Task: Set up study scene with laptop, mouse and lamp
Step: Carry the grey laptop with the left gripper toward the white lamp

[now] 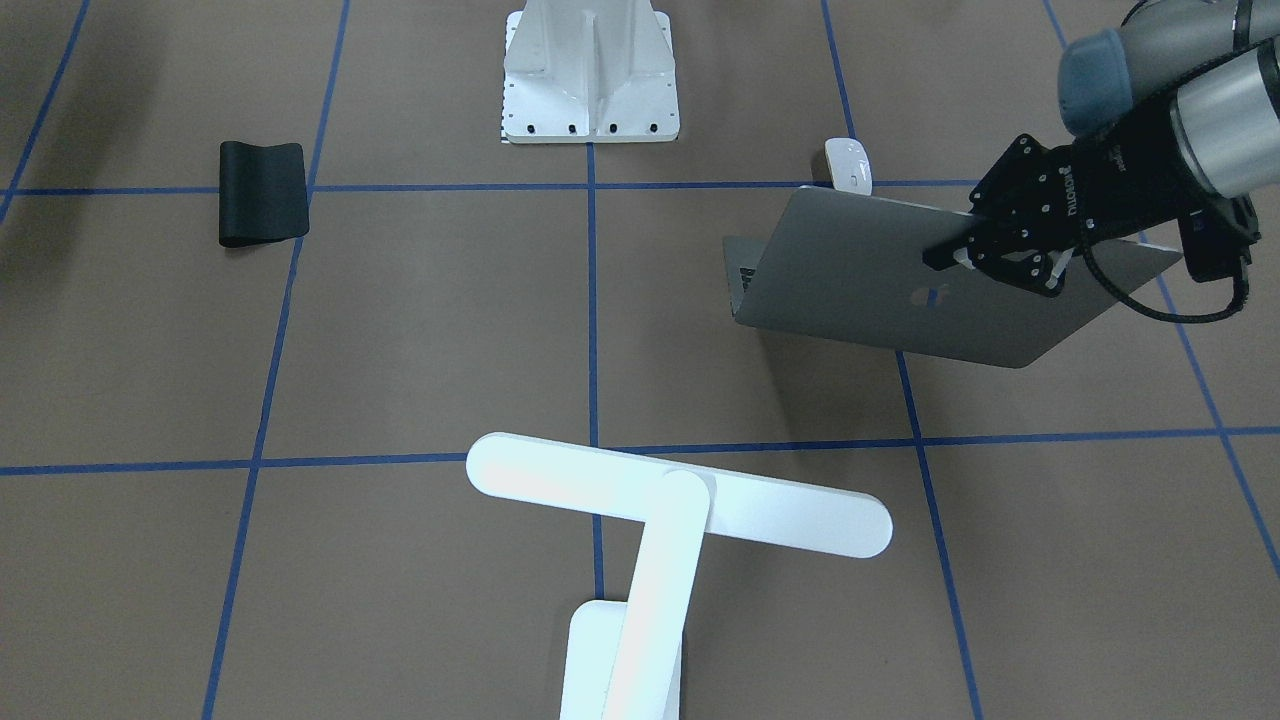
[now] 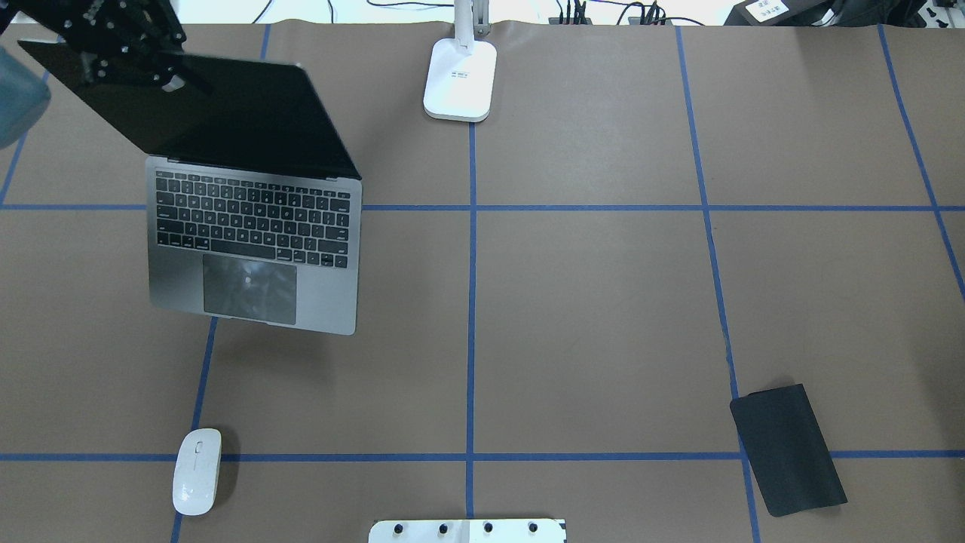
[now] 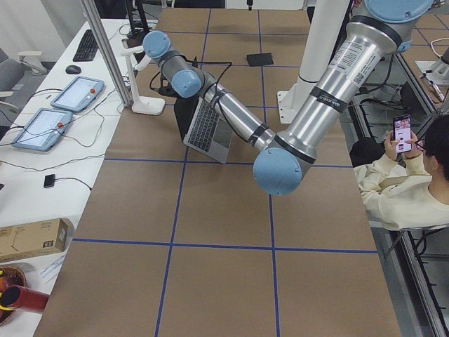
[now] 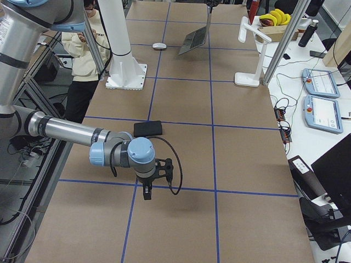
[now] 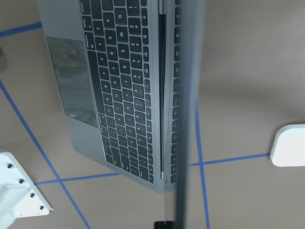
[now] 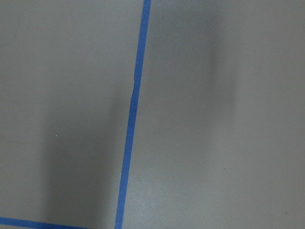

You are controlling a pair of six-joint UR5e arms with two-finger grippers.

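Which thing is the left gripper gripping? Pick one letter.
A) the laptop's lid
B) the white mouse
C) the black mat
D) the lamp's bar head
A: the left gripper is closed on the top edge of the laptop's raised lid, while the mouse and lamp stand apart from it.

You have a brown counter (image 2: pixel 603 317) marked into squares by blue tape (image 2: pixel 471 302). In the overhead view the open laptop (image 2: pixel 252 249) is at far left, keyboard up; its base hangs clear of the counter. The mouse (image 2: pixel 197 471) lies near left on a tape crossing, well apart from the laptop. The lamp (image 2: pixel 460 79) stands at the far edge, centre. A black mat (image 2: pixel 788 449) lies near right, and a white pedestal (image 2: pixel 467 532) sits near centre.
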